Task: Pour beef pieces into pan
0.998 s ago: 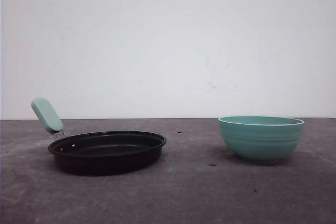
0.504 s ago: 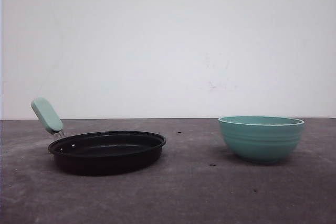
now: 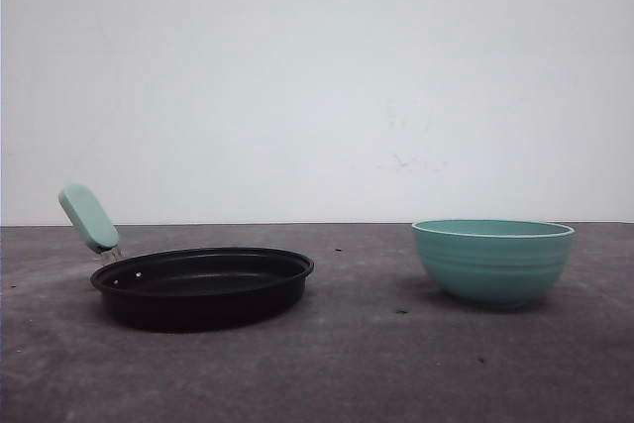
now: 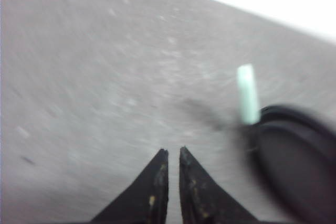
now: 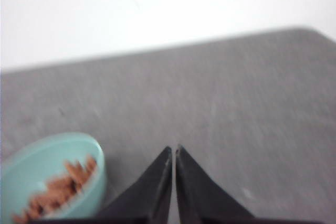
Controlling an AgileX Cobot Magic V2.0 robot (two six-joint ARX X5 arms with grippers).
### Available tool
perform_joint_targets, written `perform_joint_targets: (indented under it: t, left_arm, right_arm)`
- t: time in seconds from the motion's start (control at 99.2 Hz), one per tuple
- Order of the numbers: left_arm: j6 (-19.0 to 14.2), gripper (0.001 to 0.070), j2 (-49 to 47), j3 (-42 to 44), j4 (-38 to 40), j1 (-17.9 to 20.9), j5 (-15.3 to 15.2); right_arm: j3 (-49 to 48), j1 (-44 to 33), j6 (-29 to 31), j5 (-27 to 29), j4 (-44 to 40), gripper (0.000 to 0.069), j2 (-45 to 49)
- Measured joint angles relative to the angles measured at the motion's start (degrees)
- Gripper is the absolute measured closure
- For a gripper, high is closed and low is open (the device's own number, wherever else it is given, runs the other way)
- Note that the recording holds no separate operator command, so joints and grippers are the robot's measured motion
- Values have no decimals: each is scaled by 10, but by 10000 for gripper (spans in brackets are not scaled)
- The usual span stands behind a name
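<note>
Nothing moved since prior frame, 1 pan, 1 bowl w/ beef pieces, left hand & right hand both pressed together, empty

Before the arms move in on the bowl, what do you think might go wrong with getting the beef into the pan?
1. The bowl stands well apart from the pan, so beef may spill during the carry.
2. The pan is shallow; a fast tip may send pieces over its rim onto the table.
3. Both grippers, left and right, are shut with nothing held, so the right must open before it can clamp the bowl's smooth rim, where it may slip.
</note>
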Motion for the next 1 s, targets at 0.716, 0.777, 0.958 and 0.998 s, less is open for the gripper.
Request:
perform_joint_targets:
  t: [0.716,0.777,0.958,0.998]
  left_arm:
    - [-113,697,192,334,13,-1,104]
    - [-103,697,243,392,9,-7,107]
    - [-57,697,383,572,-40,-26,112]
    - [-49,697,411,609,-50,-29,112]
  right_arm:
    - [304,0,126,-115,-89,682,94]
    - [355,0,106,-114,-112,682,128]
    - [511,0,55,-101,-202,683,232]
    - [541,0,49,-101,-217,683,254]
